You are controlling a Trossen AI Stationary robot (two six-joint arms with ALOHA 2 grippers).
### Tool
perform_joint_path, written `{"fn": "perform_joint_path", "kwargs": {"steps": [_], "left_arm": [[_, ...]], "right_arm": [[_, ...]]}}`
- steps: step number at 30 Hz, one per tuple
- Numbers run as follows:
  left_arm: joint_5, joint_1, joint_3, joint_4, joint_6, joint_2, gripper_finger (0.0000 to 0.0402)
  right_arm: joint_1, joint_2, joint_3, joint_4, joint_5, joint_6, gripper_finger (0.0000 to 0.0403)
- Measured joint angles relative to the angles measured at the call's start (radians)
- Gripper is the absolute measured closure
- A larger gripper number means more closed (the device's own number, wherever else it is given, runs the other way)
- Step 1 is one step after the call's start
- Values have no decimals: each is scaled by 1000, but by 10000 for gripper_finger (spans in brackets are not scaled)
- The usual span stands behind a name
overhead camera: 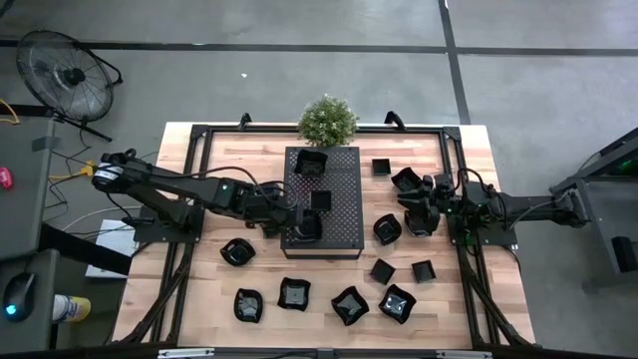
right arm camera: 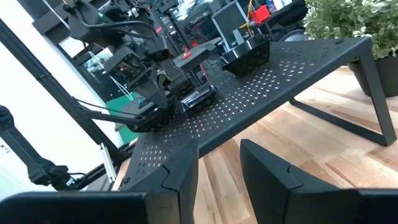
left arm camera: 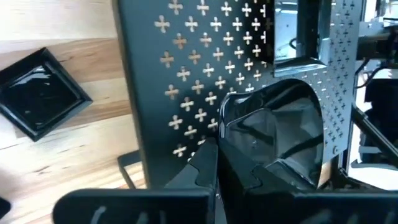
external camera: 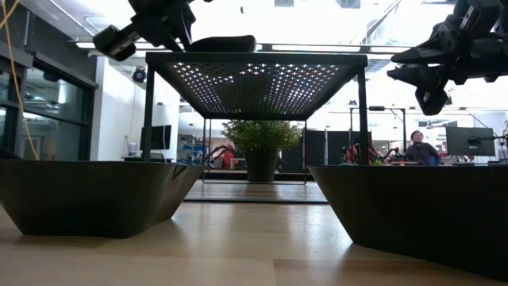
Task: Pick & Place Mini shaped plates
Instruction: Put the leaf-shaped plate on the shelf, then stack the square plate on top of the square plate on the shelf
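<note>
I see my left gripper [overhead camera: 299,223] clamped on a mini plate [left arm camera: 273,134] at the perforated tray's [overhead camera: 344,199] near corner. My right gripper [overhead camera: 417,221] hangs empty, fingers apart, beside the tray

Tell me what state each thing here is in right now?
Left pincer: shut on a mini plate, over the perforated tray.
Right pincer: open, empty, above the table.
Plates on tray: resting upright.
Plates on table: loose, not yet picked.
Plant: standing upright.
</note>
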Motion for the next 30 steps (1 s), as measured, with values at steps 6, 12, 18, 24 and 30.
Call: {"fn": "perform_joint_path", "kwargs": {"steps": [6, 12, 18, 24, 30], "left_arm": [[-12, 0, -1, 3, 0, 0, 401], [-11, 0, -1, 3, 7, 0, 401], [-9, 0, -1, 4, 8, 0, 400], [-8, 0, -2, 5, 26, -16, 364], [-12, 0, -2, 4, 30, -46, 303]], "right_arm": [[0, 0, 0, 0, 0, 3, 288], [0, 0, 0, -3, 0, 3, 288], [0, 0, 0, -3, 0, -2, 288], [0, 0, 0, -3, -1, -4, 288], [0, 0, 0, -3, -1, -4, 288]]}}
